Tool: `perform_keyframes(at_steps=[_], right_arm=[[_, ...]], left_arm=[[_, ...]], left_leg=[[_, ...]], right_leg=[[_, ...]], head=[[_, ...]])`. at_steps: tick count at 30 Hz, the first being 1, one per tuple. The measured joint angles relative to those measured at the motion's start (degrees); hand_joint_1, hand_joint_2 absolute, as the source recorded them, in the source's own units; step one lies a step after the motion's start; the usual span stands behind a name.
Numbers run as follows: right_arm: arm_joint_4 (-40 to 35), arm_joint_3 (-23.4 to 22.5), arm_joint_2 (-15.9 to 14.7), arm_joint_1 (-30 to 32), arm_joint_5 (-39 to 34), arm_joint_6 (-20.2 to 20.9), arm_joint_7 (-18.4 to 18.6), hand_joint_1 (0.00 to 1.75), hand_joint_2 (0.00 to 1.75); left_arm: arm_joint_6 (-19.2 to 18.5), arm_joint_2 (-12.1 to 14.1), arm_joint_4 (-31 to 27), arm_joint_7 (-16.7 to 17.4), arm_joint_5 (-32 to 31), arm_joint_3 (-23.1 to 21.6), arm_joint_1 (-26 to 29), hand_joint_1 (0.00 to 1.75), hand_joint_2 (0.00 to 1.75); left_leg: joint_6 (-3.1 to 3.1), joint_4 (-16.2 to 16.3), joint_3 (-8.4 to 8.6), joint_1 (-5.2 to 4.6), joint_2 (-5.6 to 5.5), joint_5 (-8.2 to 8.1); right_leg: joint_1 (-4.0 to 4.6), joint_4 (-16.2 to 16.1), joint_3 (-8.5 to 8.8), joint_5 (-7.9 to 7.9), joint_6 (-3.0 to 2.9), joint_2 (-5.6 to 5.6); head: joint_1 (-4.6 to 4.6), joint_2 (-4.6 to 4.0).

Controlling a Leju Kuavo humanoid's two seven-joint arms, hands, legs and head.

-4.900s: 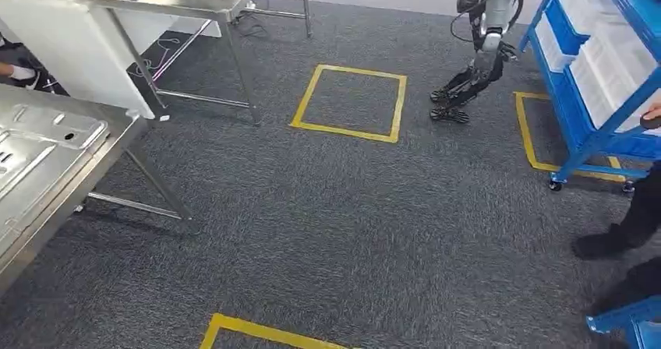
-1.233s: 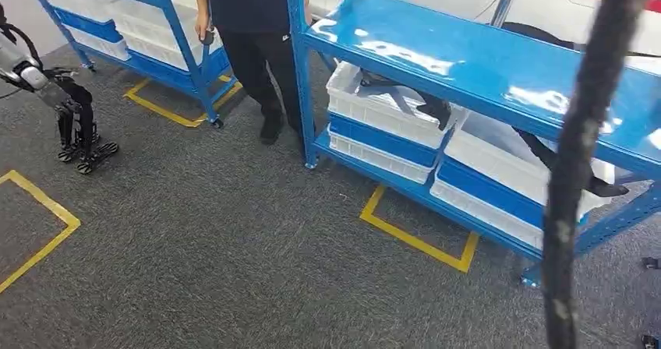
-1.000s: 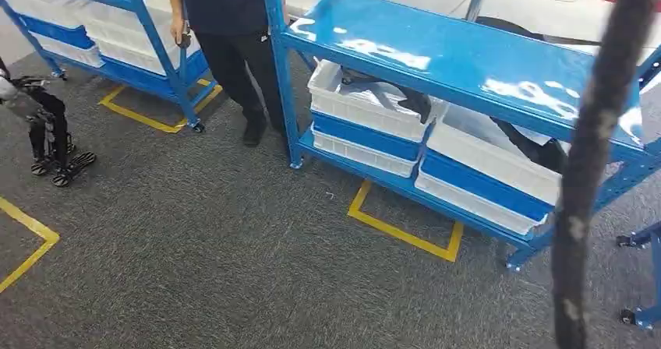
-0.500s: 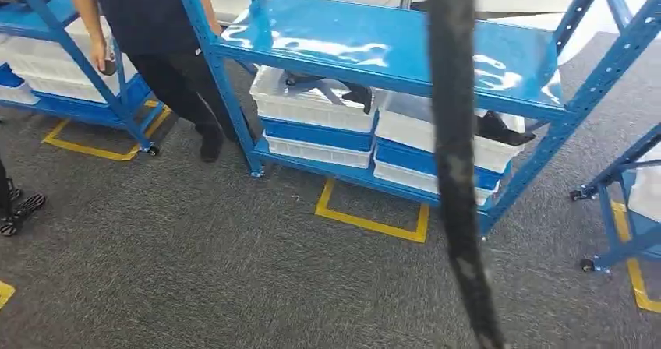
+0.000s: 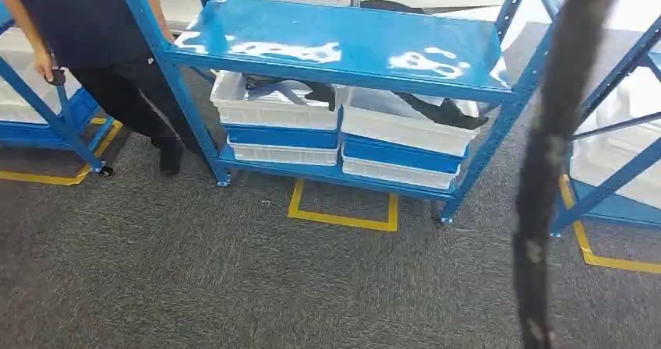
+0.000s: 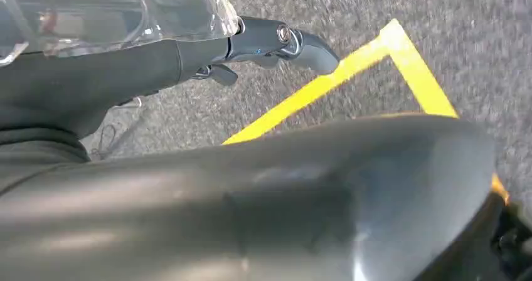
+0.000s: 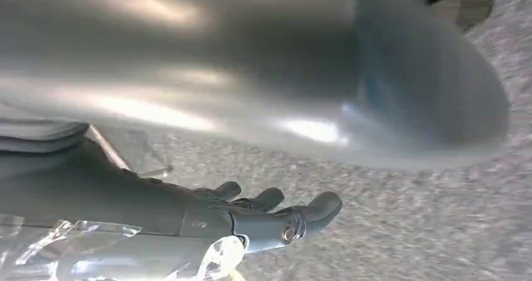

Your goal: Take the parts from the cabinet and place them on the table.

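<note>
The blue shelving rack stood ahead on grey carpet. Dark parts lay in the white bins on its lower shelf, sheltered under the bare top shelf, not yet taken. Both arms hung at the robot's sides, presumably because it was walking, not reaching: the left hand and right hand held nothing, fingers loosely extended. A person stood at the rack's left post.

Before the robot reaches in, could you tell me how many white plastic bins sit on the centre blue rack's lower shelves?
4: upper left white plastic bin, upper right, lower left, lower right, all under the blue metal rack top. More may hide behind.
</note>
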Motion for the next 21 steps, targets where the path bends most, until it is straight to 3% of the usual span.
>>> perform_keyframes(at_steps=[2, 3, 4, 5, 6, 8, 9, 10, 11, 13, 14, 15, 16, 17, 18, 19, 20, 21], right_arm=[[0.00, 0.35, 0.00, 0.06, 0.37, -0.04, 0.46, 0.00, 0.00], [-0.02, 0.68, 0.02, -0.01, 0.46, -0.04, 0.50, 0.00, 0.00], [-0.04, 1.05, 0.24, -0.13, 0.50, -0.04, 0.50, 0.00, 0.00], [-0.04, 1.27, 0.37, -0.36, 0.55, -0.04, 0.50, 0.00, 0.00], [-0.04, 1.53, 0.57, -0.43, 0.65, -0.04, 0.50, 0.00, 0.00], [-0.04, 1.99, 0.83, -0.26, 0.85, -0.09, 0.30, 0.00, 0.00], [-0.04, 2.14, 0.92, -0.22, 0.94, -0.15, 0.19, 0.00, 0.00], [-0.04, 2.34, 1.03, -0.19, 0.94, -0.24, 0.13, 0.00, 0.00], [-0.04, 2.54, 1.03, -0.27, 0.94, -0.26, 0.13, 0.00, 0.00], [-0.04, 2.73, 1.25, -0.44, 0.90, -0.35, -0.35, 0.00, 0.00], [-0.02, 2.82, 1.29, -0.39, 0.65, -0.39, -0.79, 0.00, 0.00], [-0.04, 2.84, 1.29, -0.30, 0.35, -0.42, -1.12, 0.00, 0.00], [-0.02, 2.84, 1.29, -0.20, -0.07, -0.42, -1.58, 0.00, 0.00], [-0.02, 2.84, 1.27, -0.19, -0.33, -0.42, -1.90, 0.00, 0.00], [-0.02, 2.84, 1.27, -0.24, -0.75, -0.42, -2.10, 0.00, 0.00], [-0.04, 2.84, 1.36, -0.29, -1.13, -0.42, -2.21, 0.00, 0.00], [-0.02, 2.84, 1.31, -0.38, -1.47, -0.42, -2.23, 0.00, 0.00], [-0.02, 2.84, 1.31, -0.28, -1.86, -0.42, -2.23, 0.00, 0.00]], left_arm=[[0.00, 0.00, 0.00, -0.07, 1.32, 0.28, 0.07, 0.00, 0.00], [0.00, 0.00, 0.00, -0.20, 2.03, 0.48, 0.06, 0.00, 0.00], [-0.04, 0.15, 0.02, -0.24, 2.52, 0.76, 0.06, 0.00, 0.00], [-0.09, 0.33, 0.04, -0.31, 2.80, 1.03, 0.05, 0.00, 0.00], [-0.09, 0.46, 0.07, -0.57, 2.83, 1.37, 0.05, 0.00, 0.00], [-0.09, 0.48, 0.07, -0.77, 2.32, 1.51, 0.01, 0.00, 0.00], [-0.07, 0.52, 0.07, -0.81, 2.04, 1.53, -0.02, 0.00, 0.00], [-0.04, 0.61, 0.07, -0.81, 1.82, 1.60, -0.07, 0.00, 0.00], [-0.02, 0.61, 0.07, -0.88, 1.78, 1.64, -0.02, 0.00, 0.00], [0.00, 0.63, 0.07, -0.85, 1.69, 1.66, 0.31, 0.00, 0.00], [0.02, 0.66, 0.07, -0.85, 1.54, 1.68, 0.47, 0.00, 0.00], [0.09, 0.66, 0.09, -0.81, 1.32, 1.68, 0.64, 0.00, 0.00], [0.22, 0.66, 0.09, -0.81, 0.90, 1.68, 0.67, 0.00, 0.00], [0.50, 0.63, 0.09, -0.81, 0.60, 1.68, 0.58, 0.00, 0.00], [0.68, 0.63, 0.09, -0.81, 0.16, 1.68, 0.46, 0.00, 0.00], [0.87, 0.66, 0.11, -0.72, -0.41, 1.68, 0.33, 0.00, 0.00], [1.05, 0.66, 0.09, -0.64, -0.85, 1.68, 0.12, 0.00, 0.00], [1.16, 0.63, 0.09, -0.44, -1.50, 1.66, -0.13, 0.00, 0.00]], left_leg=[[-0.21, 0.03, 0.16, 0.12, 1.17, -0.11], [-0.52, 0.09, 0.34, 0.15, 1.76, -0.23], [-1.02, 0.21, 0.52, -0.28, 2.23, -0.41], [-1.51, 0.35, 0.56, -0.50, 2.67, -0.73], [-1.78, 0.23, 0.69, -0.65, 3.20, -0.65], [-2.28, 0.15, 0.92, -0.36, 4.40, -0.68], [-2.72, 0.45, 0.80, -0.16, 3.99, -1.10], [-3.01, 2.22, 0.26, 0.08, 1.36, -2.72], [-3.15, 7.10, -1.83, 0.14, -0.76, -5.81], [-3.21, 17.26, -6.46, 0.08, -1.93, -10.10], [-3.12, 20.14, -7.87, 0.04, -2.13, -10.69], [-2.96, 20.21, -8.06, 0.00, -2.25, -9.95], [-2.64, 17.44, -6.94, -0.06, -2.38, -7.90], [-2.14, 12.01, -4.53, -0.11, -2.78, -4.88], [-1.68, 6.37, -1.95, -0.18, -3.86, -2.27], [-1.15, 1.92, -0.07, -0.17, -6.48, -0.85], [-1.25, 0.69, 0.25, -0.34, -6.27, -0.95], [-1.51, 0.74, 0.17, -0.40, -5.83, -0.78]], right_leg=[[-0.31, -8.90, 4.91, 4.62, 0.16, -0.87], [-0.35, -14.62, 8.19, 6.79, 0.21, -2.56], [-0.18, -18.26, 9.95, 6.61, 0.28, -5.72], [0.25, -18.52, 9.94, 6.77, -0.54, -4.89], [0.10, -18.44, 9.68, 6.79, -1.06, -4.08], [0.41, -18.40, 9.34, 6.89, -1.79, -2.91], [0.07, -18.55, 9.46, 7.23, -2.32, -2.33], [0.05, -18.53, 9.32, 7.34, -2.51, -1.81], [0.04, -18.53, 9.14, 7.57, -2.99, -1.37], [0.27, -18.51, 8.83, 7.77, -3.32, 0.26], [0.35, -18.49, 8.76, 7.81, -3.37, 1.07], [0.41, -18.49, 8.77, 7.86, -3.42, 1.96], [0.44, -18.48, 8.83, 7.90, -3.36, 2.83], [0.48, -18.48, 8.90, 7.96, -3.27, 3.73], [0.55, -18.48, 8.99, 8.01, -3.19, 4.48], [0.45, -18.48, 8.88, 8.10, -3.06, 4.78], [0.97, -18.18, 8.63, 8.05, -2.89, 5.66], [0.83, -18.23, 8.38, 8.19, -2.69, 5.88]], head=[[0.02, 0.00], [0.04, 0.00], [0.06, 0.00], [0.15, 0.00], [-0.17, 0.00], [-0.17, 0.00], [-0.20, 0.00], [-0.28, 0.00], [-0.35, 0.00], [-0.42, 0.00], [-0.42, 0.00], [-0.42, 0.00], [-0.42, 0.00], [-0.42, 0.00], [-0.44, 0.00], [-0.42, 0.00], [-0.46, 0.00], [-0.39, 0.00]])
